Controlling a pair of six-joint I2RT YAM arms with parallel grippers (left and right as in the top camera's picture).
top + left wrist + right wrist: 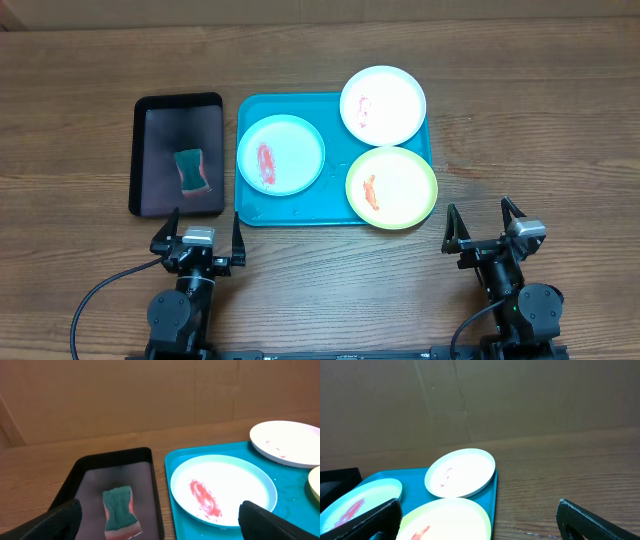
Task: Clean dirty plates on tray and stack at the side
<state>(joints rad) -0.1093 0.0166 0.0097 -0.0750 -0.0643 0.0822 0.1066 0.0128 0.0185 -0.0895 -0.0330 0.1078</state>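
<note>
Overhead: tray (290, 210) mid-worktop (80, 100), light blue plate (281, 153) at its left edge, white plate (383, 105) at far right corner, yellow-green plate (392, 187) at near right corner. Left wrist: left hand (156, 510) apart, empty. Right wrist: right hand (477, 507) apart, empty

Left wrist view: the round white plastic plate (287, 442) runs off the right edge, above the right-hand jaw, and the yellow-green round plastic plate (315, 485) is just a sliver there. The small black rectangular plastic tray (112, 455) gets its near end chopped off between the jaws. Right wrist view: the light blue round plastic plate (362, 500) sits partly behind the left-hand jaw.
</note>
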